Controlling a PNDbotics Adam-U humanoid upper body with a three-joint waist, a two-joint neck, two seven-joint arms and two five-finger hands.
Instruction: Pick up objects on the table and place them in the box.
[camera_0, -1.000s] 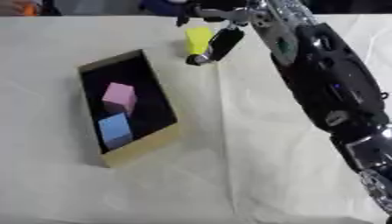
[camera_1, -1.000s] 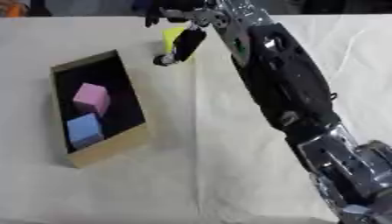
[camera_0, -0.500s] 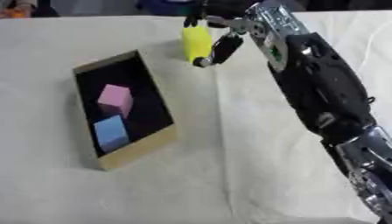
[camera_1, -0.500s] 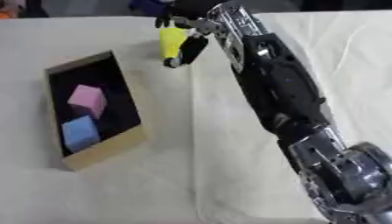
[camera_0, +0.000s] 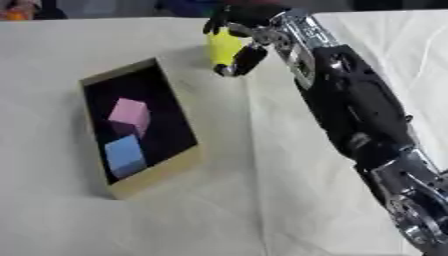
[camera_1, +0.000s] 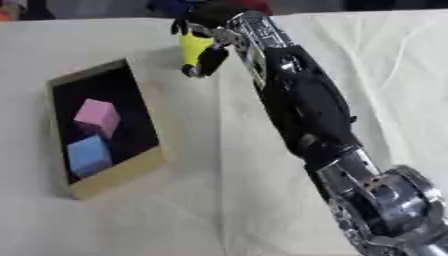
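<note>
My right hand (camera_0: 241, 25) reaches to the far middle of the table, its fingers curled around a yellow object (camera_0: 224, 47) standing on the cloth. The thumb (camera_0: 243, 61) hangs dark beside it. To the left and nearer lies an open tan box (camera_0: 160, 175) with a black inside, holding a pink cube (camera_0: 130, 113) and a blue cube (camera_0: 123, 154). The yellow object is just right of the box's far corner. My left hand shows in neither view.
A white cloth (camera_0: 262, 210) with creases covers the table. My right arm (camera_0: 354, 115) stretches from the lower right corner up across the right half. Coloured shapes show at the far edge, beyond the table.
The whole picture has barely shifted, so the camera hardly moved. My right hand has closed in around the yellow object, which sits about as far as before from the box's far right corner.
</note>
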